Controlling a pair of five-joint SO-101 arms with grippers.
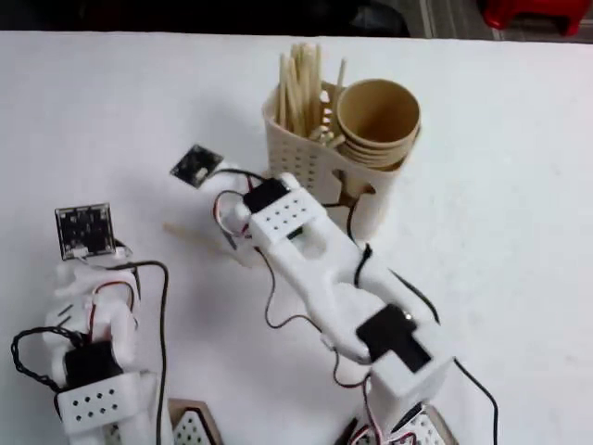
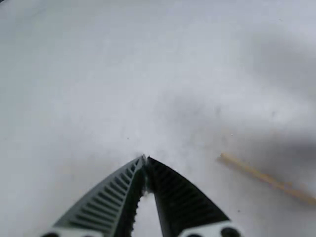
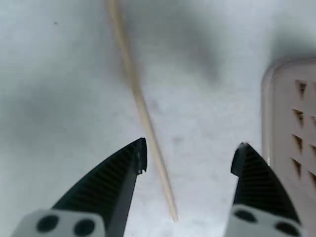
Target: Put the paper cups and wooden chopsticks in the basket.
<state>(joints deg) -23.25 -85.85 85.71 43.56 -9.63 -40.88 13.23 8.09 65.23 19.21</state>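
Your white table (image 1: 519, 278) carries the basket (image 1: 315, 171) near its far edge, with stacked cups (image 1: 378, 120) and a bundle of chopsticks (image 1: 298, 83) standing inside. Your right gripper (image 3: 191, 148) hangs just beside the basket, jaws wide apart and empty, with one loose chopstick (image 3: 140, 106) lying flat on the table below the gap. Your left gripper (image 2: 146, 159) sits near that stick, jaws closed on nothing.

Shows left arm (image 1: 91, 389) folded at lower left of high view, wrist aimed toward frame top. Finds left gripper (image 2: 146, 159) closed in left wrist view, fingertips touching. Shows right arm (image 1: 324, 269) stretched diagonally from lower right to frame centre, wrist bent down. Finds right gripper (image 3: 191, 150) spread wide, fingers well apart.
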